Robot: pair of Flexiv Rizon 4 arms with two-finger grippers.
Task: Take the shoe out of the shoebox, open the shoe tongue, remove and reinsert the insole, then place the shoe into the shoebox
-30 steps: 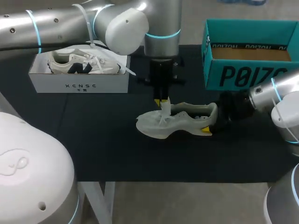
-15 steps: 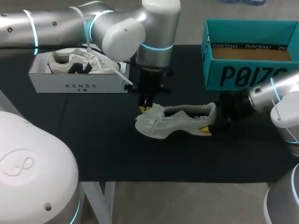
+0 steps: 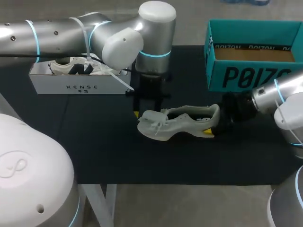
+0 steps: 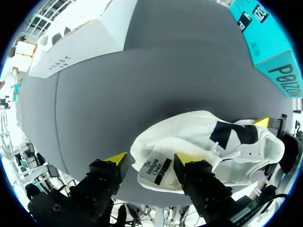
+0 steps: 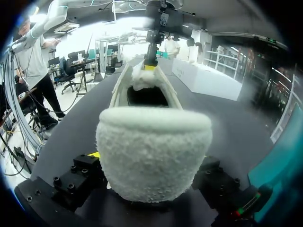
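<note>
A pale cream shoe (image 3: 182,124) stands upright on the black table, toe pointing left. My right gripper (image 3: 214,127) is shut on its fuzzy heel (image 5: 151,156), a finger pressing each side. My left gripper (image 3: 141,112) hangs over the toe, open. In the left wrist view its yellow tips (image 4: 117,158) stand apart, and the labelled tongue (image 4: 156,171) lies folded forward between them, up against one finger. The laces (image 3: 154,124) lie loose on the toe. Looking along the shoe from the heel, the shoe mouth (image 5: 147,94) shows dark and open.
A teal shoebox (image 3: 251,71) stands open at the back right, just behind my right arm. At the back left a white shoebox (image 3: 80,85) holds another shoe (image 3: 75,68), under my left arm.
My left gripper drew the tongue from upright over toward the toe, moving left, then opened and let it go. The right gripper and the heel stayed put.
</note>
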